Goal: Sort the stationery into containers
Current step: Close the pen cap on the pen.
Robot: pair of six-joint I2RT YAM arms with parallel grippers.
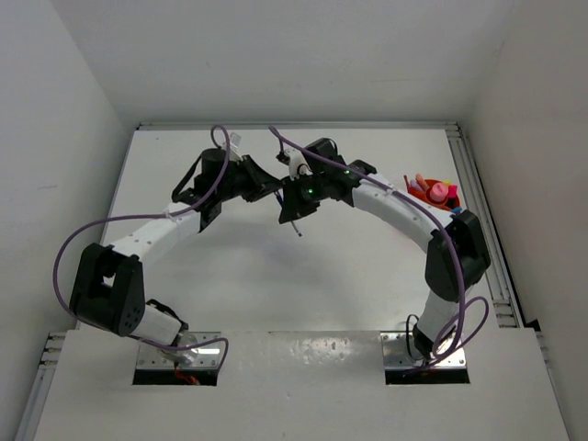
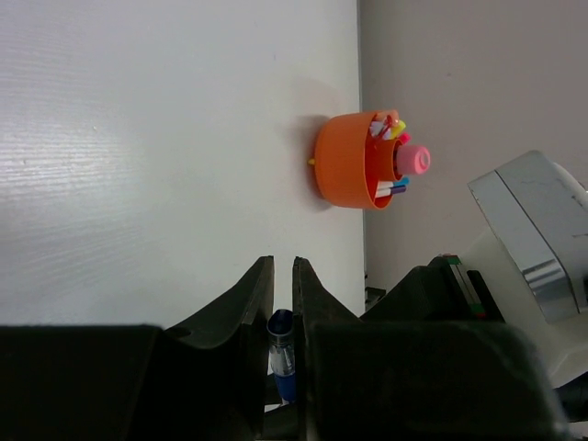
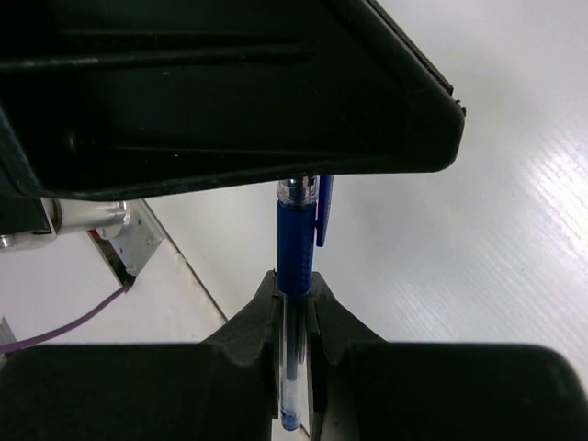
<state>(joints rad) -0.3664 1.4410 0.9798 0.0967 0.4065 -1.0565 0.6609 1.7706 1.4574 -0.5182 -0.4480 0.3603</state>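
Fingers of the right gripper stand narrow, clamped on the blue pen, which runs lengthwise through the slot and pokes out toward 12 o'clock. The two grippers meet above mid-table, most likely so the pen can pass from one to the other or be re-seated before it goes to the bowl.

The left gripper is also nearly closed. Its own camera shows the pen's capped end lying deep in the slot at 6 o'clock, but not whether the pads actually press it, so that grip cannot be told.

The orange bowl sits on the table at about 1 o'clock from the left fingertips. It already holds several pens and markers and the pink-capped bottle. This pen looks like one of the last items out.

From above, the bowl is at 3 o'clock from the meeting grippers, hard by the table's right edge and well apart from them. Only that view shows the pen's tip hanging free below the right gripper, clear of the table. The right wrist view alone shows the firm pinch, and the bowl is out of its frame.
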